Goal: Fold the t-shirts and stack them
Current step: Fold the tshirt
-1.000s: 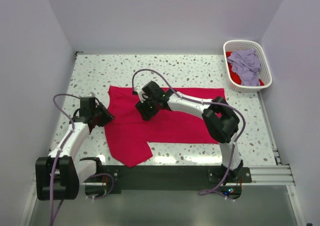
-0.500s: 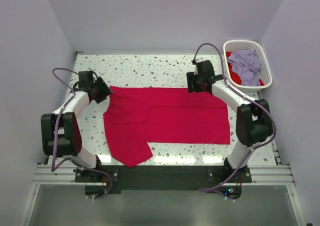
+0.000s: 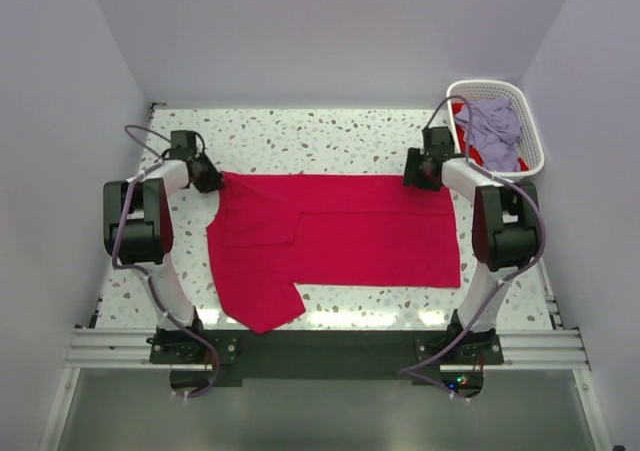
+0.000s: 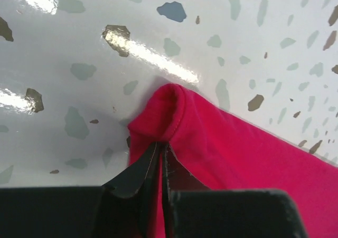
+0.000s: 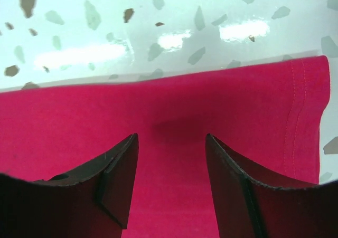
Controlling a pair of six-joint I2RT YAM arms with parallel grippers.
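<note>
A crimson red t-shirt [image 3: 340, 226] lies spread flat across the table, one sleeve pointing to the near left. My left gripper [image 3: 207, 178] is at its far left corner, shut on a pinched fold of the red cloth [image 4: 169, 103]; the gripper [image 4: 161, 145] shows in the left wrist view. My right gripper [image 3: 422, 176] is at the shirt's far right corner, open, its fingers [image 5: 121, 164] spread just above the red cloth [image 5: 174, 116] near the hem; the gripper [image 5: 171, 140] holds nothing. A pale lavender t-shirt [image 3: 492, 129] lies in the basket over more red cloth [image 3: 461, 111].
The white slotted basket [image 3: 530, 166] stands at the far right corner of the speckled table [image 3: 330, 136]. Plain walls close in the left, right and back. A black rail [image 3: 330, 343] with both arm bases runs along the near edge.
Both arms have swung outward to the shirt's far corners. The right arm, earlier over the middle of the shirt, is now at the far right corner. The shirt's top half has been spread flat.
</note>
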